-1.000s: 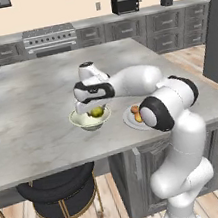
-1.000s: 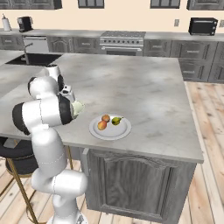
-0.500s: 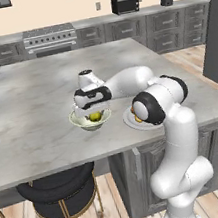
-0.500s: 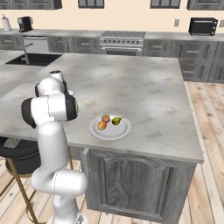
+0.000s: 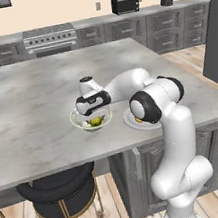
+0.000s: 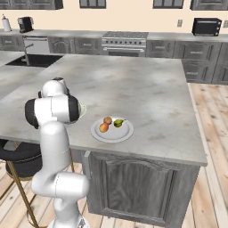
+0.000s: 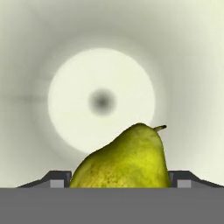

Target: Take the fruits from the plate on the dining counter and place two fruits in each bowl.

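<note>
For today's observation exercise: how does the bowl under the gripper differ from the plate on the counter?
The bowl is deep with raised walls; the plate is flat with a shallow rim. The bowl is pale cream-green; the plate is white. The bowl holds one pear, with the gripper lowered into it; the plate carries two peaches and a second pear. Both are round and rest on the counter.
</note>
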Motion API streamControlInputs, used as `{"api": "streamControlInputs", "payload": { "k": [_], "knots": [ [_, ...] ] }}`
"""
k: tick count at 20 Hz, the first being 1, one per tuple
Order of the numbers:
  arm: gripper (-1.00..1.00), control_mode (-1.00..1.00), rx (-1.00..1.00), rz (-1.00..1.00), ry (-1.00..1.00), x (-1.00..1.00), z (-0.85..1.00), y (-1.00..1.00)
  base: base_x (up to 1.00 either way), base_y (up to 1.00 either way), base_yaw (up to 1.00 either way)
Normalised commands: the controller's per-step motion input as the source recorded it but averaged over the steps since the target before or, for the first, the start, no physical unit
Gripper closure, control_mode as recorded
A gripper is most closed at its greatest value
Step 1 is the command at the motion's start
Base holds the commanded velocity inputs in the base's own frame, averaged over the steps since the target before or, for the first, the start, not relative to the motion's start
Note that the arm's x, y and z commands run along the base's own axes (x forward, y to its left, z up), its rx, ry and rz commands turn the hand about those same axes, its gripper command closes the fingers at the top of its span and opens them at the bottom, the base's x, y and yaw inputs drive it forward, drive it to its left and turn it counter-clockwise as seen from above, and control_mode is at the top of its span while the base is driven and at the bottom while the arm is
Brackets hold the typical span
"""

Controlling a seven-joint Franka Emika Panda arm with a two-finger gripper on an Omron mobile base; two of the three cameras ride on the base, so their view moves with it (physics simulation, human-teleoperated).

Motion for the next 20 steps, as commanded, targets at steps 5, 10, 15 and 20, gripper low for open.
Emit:
{"api": "streamControlInputs", "payload": {
  "k": [5,10,15,20],
  "knots": [
    [-1.0,-1.0,0.0,0.0,0.0,0.0,-0.02,0.0,0.0,0.0,0.0],
    [-1.0,-1.0,0.0,0.0,0.0,0.0,0.0,0.0,0.0,0.0,0.0],
    [-1.0,-1.0,0.0,0.0,-0.01,0.0,0.26,-0.01,0.0,0.0,0.0],
    [-1.0,-1.0,0.01,-0.06,-0.01,0.02,0.73,-0.18,0.0,0.0,0.0]
  ]
}}
